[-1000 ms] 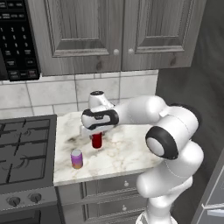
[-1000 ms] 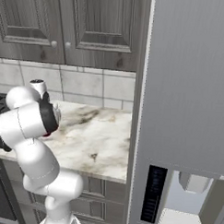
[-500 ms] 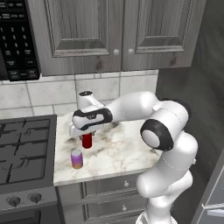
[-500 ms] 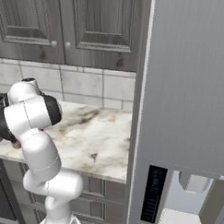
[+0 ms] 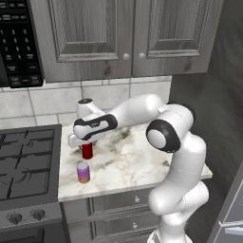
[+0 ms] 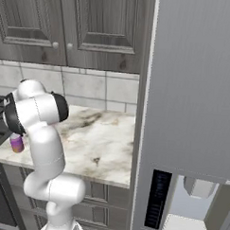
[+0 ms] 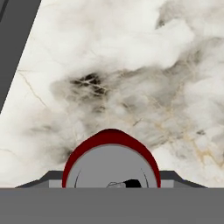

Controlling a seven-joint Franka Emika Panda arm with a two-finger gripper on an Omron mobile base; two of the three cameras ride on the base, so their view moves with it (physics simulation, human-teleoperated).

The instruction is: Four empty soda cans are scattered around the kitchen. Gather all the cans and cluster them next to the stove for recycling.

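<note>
A red soda can is clasped upright by the fingers over the marble worktop, beside the stove; a purple can stands at its 6 o'clock.

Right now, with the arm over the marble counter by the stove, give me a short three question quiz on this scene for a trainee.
1. True or false: the pincer is closed on the small red silver-topped soda can.
2. Which stands nearer the counter's front edge? A) the purple soda can with the orange band B) the red can.
3. Fill in: the wide black gas stove sits to the ____ of both cans in the left base view.

Key: 1 true, in the hand view the can's silver top sits between the dark fingertips. 2 A. 3 left.
</note>
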